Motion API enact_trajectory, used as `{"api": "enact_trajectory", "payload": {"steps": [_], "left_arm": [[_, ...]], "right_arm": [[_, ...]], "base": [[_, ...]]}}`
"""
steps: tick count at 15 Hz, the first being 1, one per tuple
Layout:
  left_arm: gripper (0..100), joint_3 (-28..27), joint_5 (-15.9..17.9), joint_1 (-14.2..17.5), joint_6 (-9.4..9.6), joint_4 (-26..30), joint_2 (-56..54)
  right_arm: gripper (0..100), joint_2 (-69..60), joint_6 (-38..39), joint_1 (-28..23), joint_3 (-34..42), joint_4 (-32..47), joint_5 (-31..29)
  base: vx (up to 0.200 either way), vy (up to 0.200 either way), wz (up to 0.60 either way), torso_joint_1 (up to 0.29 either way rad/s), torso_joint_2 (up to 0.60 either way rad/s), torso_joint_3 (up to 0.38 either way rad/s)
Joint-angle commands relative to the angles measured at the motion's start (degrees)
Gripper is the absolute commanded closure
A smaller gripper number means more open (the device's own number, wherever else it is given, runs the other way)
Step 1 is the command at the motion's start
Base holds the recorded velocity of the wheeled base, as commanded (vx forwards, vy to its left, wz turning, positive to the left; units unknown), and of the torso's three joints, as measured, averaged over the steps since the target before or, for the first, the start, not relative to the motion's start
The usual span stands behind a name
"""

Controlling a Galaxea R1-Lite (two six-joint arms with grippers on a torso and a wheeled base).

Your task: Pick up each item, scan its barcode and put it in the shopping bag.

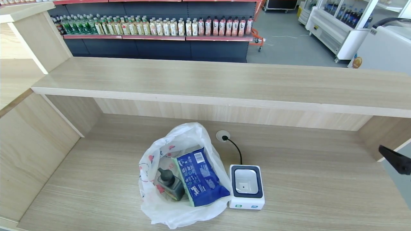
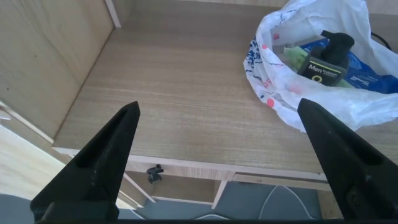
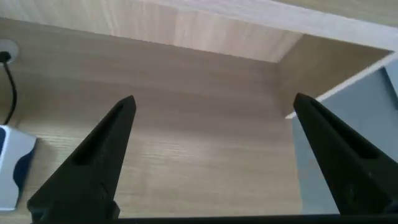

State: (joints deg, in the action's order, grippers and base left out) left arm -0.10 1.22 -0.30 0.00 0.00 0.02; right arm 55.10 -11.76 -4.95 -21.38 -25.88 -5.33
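Observation:
A white plastic shopping bag (image 1: 154, 154) lies open on the wooden counter (image 1: 314, 183), left of the scanner. Inside it lie a blue packet (image 1: 200, 178) with its barcode up and a dark bottle (image 1: 170, 184). A white barcode scanner (image 1: 246, 187) with a dark-framed window stands just right of the bag. In the left wrist view my left gripper (image 2: 219, 106) hangs open and empty over the counter's front edge, with the bag (image 2: 273, 74) and bottle (image 2: 326, 59) beyond it. My right gripper (image 3: 214, 98) is open and empty over the counter's right end; one of its fingers (image 1: 396, 159) shows at the right edge.
A raised ledge (image 1: 224, 83) runs along the back of the counter, and wooden side walls (image 1: 32, 144) close it in on the left. The scanner's black cable (image 1: 236, 147) leads to a grommet (image 1: 222, 135). The scanner's corner (image 3: 12, 168) shows in the right wrist view.

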Motion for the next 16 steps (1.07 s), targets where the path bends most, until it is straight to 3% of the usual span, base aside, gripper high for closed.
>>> {"api": "enact_trajectory", "payload": {"steps": [1,2,4,6,8,16], "left_arm": [[0,0.01,0.01,0.04,0.00,0.00,-0.02],[0,0.01,0.01,-0.05,0.00,0.00,-0.02],[0,0.01,0.01,0.04,0.00,0.00,-0.02],[0,0.01,0.01,0.04,0.00,0.00,-0.02],[0,0.01,0.01,-0.05,0.00,0.00,-0.02],[0,0.01,0.01,0.04,0.00,0.00,-0.02]], "right_arm": [[0,-18.36,2.71,-2.43,7.14,9.01,-0.03],[0,-26.89,3.15,-0.50,11.71,14.19,1.64],[0,-36.82,5.00,1.35,20.85,14.37,1.81],[0,-46.84,5.70,2.31,21.38,22.19,1.90],[0,-53.43,6.40,5.65,21.38,21.22,4.98],[0,-55.10,8.16,5.30,21.38,23.16,7.09]], "base": [[0.000,0.000,0.00,0.000,0.00,0.000],[0.000,0.000,0.00,0.000,0.00,0.000],[0.000,0.000,0.00,0.000,0.00,0.000],[0.000,0.000,0.00,0.000,0.00,0.000],[0.000,0.000,0.00,0.000,0.00,0.000],[0.000,0.000,0.00,0.000,0.00,0.000]]}}
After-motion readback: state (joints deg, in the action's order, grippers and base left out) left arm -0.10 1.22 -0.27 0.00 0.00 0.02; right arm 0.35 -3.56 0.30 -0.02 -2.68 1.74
